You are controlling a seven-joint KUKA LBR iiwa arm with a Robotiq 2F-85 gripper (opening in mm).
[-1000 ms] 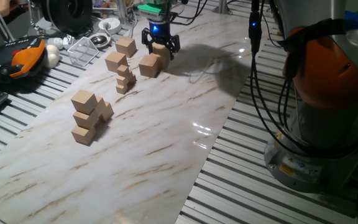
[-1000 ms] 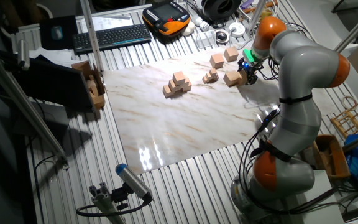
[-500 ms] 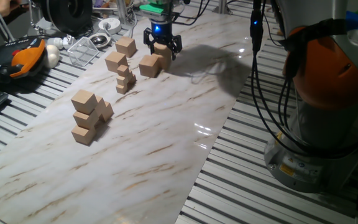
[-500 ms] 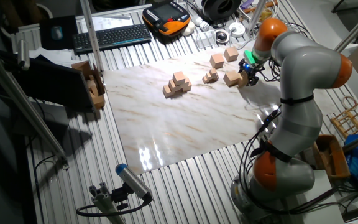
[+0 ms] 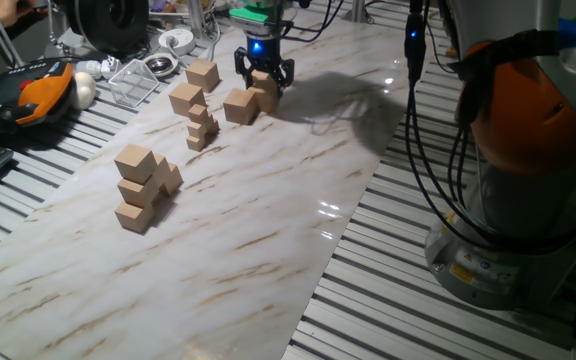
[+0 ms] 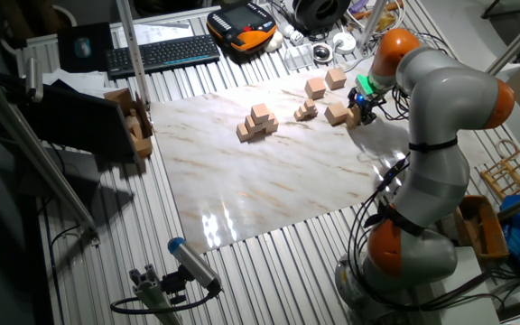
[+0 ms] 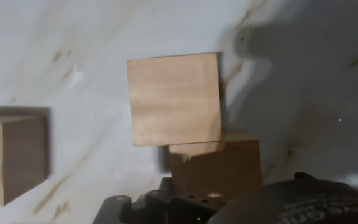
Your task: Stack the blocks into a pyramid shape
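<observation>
While the jaws close around one block (image 5: 264, 82), it stands just beside another block (image 5: 239, 106) on the marble table (image 5: 268, 200).

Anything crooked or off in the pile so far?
The pyramid looks uneven: its top cube sits twisted against the cubes below, overhanging them. The hand is closing around a block near another cube; nothing looks spilled or damaged.

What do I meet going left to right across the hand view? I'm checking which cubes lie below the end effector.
A tan cube cut off at the left edge → the tan cube seen from above at centre → the cube nearest the end effector.
</observation>
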